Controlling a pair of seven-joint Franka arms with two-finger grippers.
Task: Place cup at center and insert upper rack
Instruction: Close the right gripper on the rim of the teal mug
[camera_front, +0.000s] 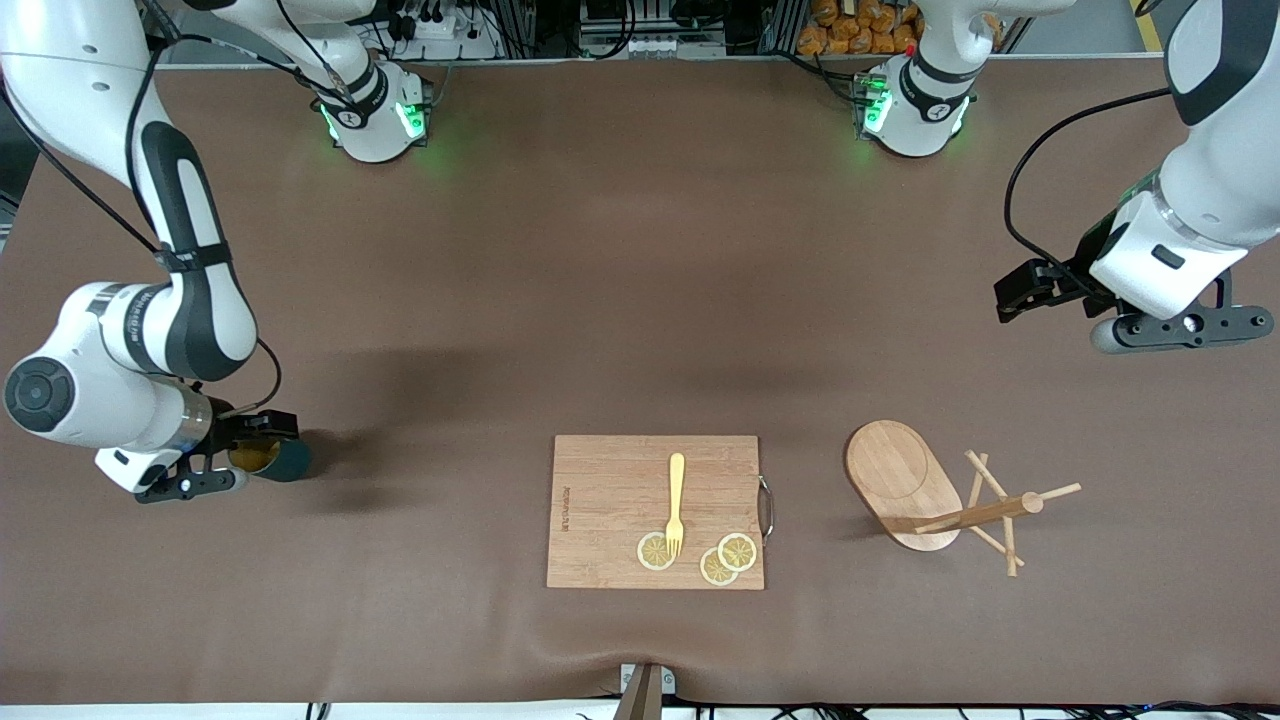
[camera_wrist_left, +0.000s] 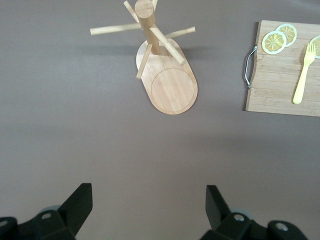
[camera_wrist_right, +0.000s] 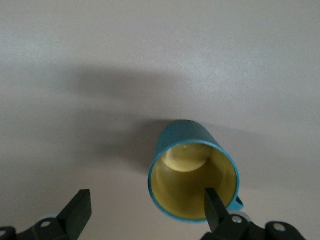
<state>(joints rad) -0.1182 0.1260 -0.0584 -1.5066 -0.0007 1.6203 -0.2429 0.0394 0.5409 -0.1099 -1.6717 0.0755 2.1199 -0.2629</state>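
The dark teal cup (camera_front: 285, 460) stands on the brown table toward the right arm's end, its tan inside showing (camera_wrist_right: 192, 172). My right gripper (camera_front: 235, 465) is open just over it. In the right wrist view (camera_wrist_right: 147, 196) one fingertip (camera_wrist_right: 214, 200) lies over the cup's mouth and the other is well apart from it. The wooden upper rack (camera_front: 905, 480) stands upright toward the left arm's end, with its post and crossing pegs (camera_wrist_left: 150, 27). My left gripper (camera_front: 1180, 328) is open and empty (camera_wrist_left: 150, 200), up over bare table.
A wooden cutting board (camera_front: 610, 480) with a metal handle lies near the front edge. It carries a yellow fork (camera_front: 676, 500) and three lemon slices (camera_front: 737, 551). The board also shows in the left wrist view (camera_wrist_left: 275, 90).
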